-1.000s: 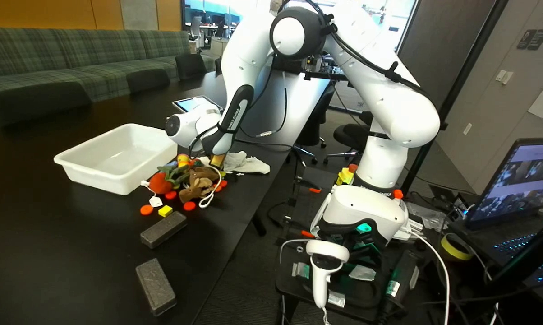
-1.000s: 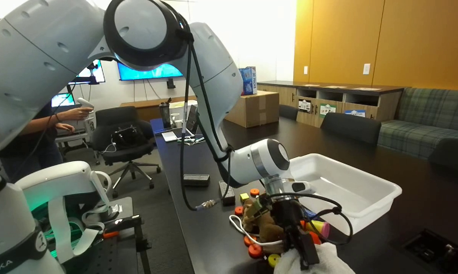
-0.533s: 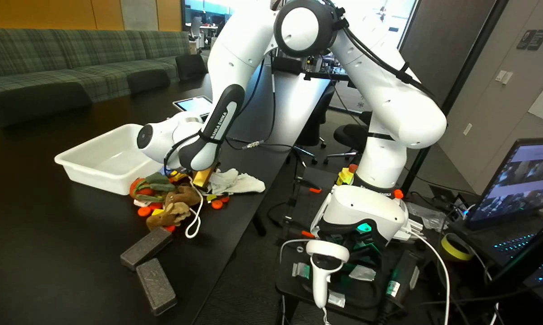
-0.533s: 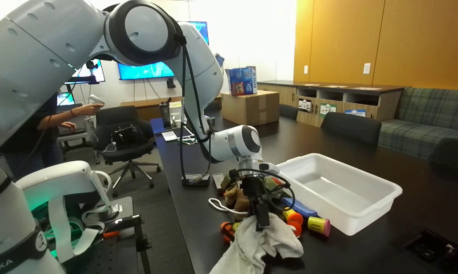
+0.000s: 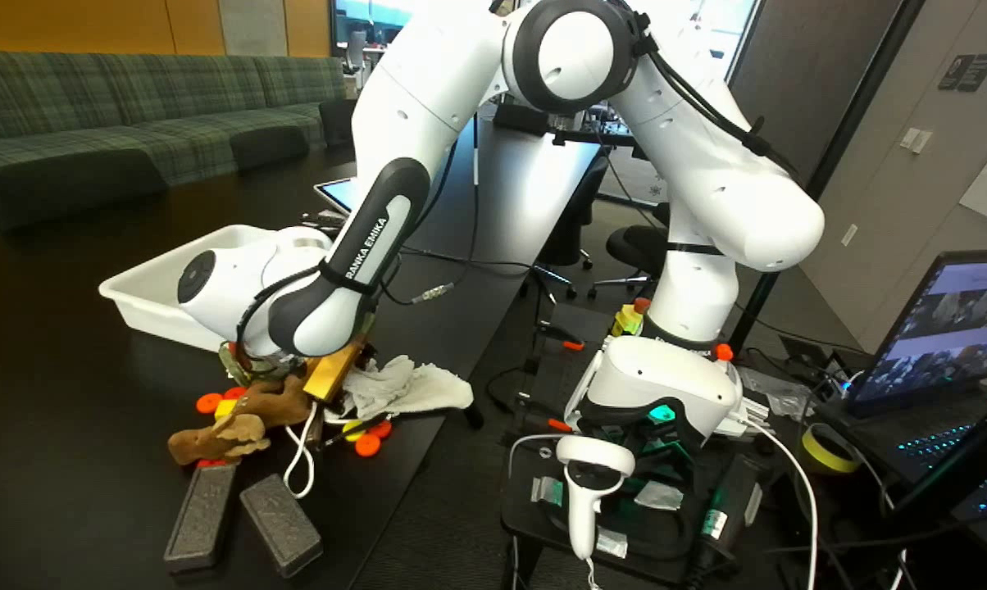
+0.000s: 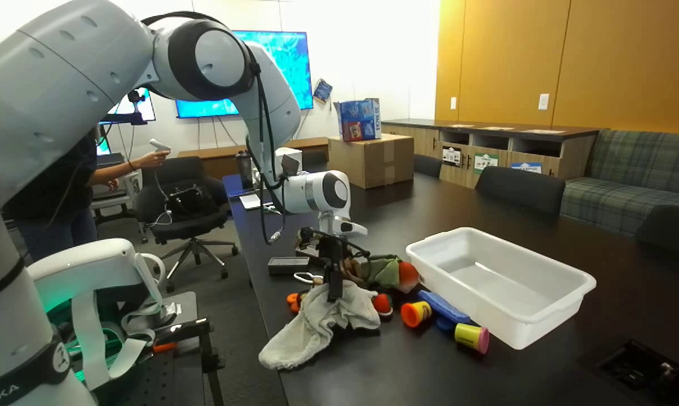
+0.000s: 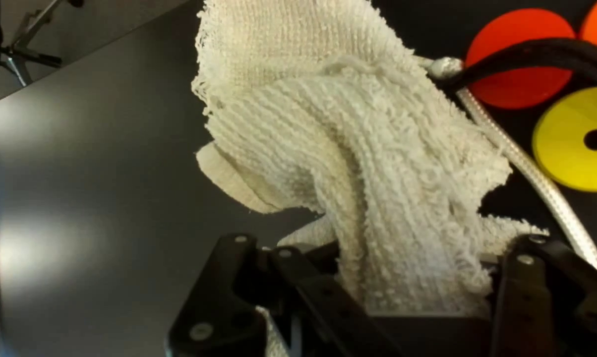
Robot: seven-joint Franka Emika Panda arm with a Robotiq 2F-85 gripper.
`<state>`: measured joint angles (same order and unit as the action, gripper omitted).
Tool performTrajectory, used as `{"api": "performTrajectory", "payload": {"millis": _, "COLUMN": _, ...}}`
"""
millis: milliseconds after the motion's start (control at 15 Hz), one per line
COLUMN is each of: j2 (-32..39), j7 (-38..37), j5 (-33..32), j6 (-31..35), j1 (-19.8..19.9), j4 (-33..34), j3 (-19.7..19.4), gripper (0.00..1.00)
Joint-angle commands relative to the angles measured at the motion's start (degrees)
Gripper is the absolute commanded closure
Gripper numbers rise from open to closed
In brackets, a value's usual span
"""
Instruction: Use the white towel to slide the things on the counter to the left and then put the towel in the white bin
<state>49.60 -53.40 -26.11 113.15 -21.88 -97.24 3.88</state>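
white towel [image 7: 368, 139]: pinched by closed gripper [image 6: 335, 292], presumably for sweeping
brown plush toy [image 5: 272, 403]: beside gripper, presumably to be pushed

Window [image 5: 727, 24] at 1 o'clock and wall [image 6: 384, 51] near 12 o'clock are blown out, each in an exterior view. In the wrist view, hazy glare is recorded on the table [image 7: 95, 198] near 9 o'clock; the towel [image 7: 358, 148] is softly shaded.
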Motion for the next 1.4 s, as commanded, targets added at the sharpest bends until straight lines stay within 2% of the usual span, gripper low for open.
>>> {"api": "performTrajectory", "payload": {"millis": 0, "j2": 2.45, "j7": -1.39, "j5": 6.18, "j6": -0.45, "j1": -3.74, "j4": 5.18, "j3": 1.18, "gripper": 0.95}}
{"api": "performTrajectory", "payload": {"millis": 333, "j2": 3.80, "j7": -2.32, "j5": 11.46, "j6": 0.08, "j1": -7.91, "j4": 9.74, "j3": 1.75, "gripper": 0.95}}
{"api": "performTrajectory", "payload": {"millis": 533, "j2": 1.16, "j7": -0.44, "j5": 12.39, "j6": 1.67, "j1": -8.17, "j4": 8.14, "j3": 2.04, "gripper": 0.95}}
{"api": "performTrajectory", "payload": {"millis": 733, "j2": -4.68, "j7": 3.94, "j5": 11.27, "j6": 5.52, "j1": -6.60, "j4": 0.94, "j3": 2.10, "gripper": 0.95}}
{"api": "performTrajectory", "payload": {"millis": 1000, "j2": -13.69, "j7": 14.23, "j5": 11.76, "j6": 9.70, "j1": -1.71, "j4": -11.05, "j3": 1.88, "gripper": 0.95}}
{"api": "performTrajectory", "payload": {"millis": 1200, "j2": -19.32, "j7": 17.07, "j5": 10.71, "j6": 9.67, "j1": 1.14, "j4": -18.91, "j3": -0.68, "gripper": 0.95}}
{"api": "performTrajectory", "payload": {"millis": 1333, "j2": -21.63, "j7": 17.08, "j5": 9.56, "j6": 7.28, "j1": 3.13, "j4": -21.94, "j3": -3.48, "gripper": 0.95}}
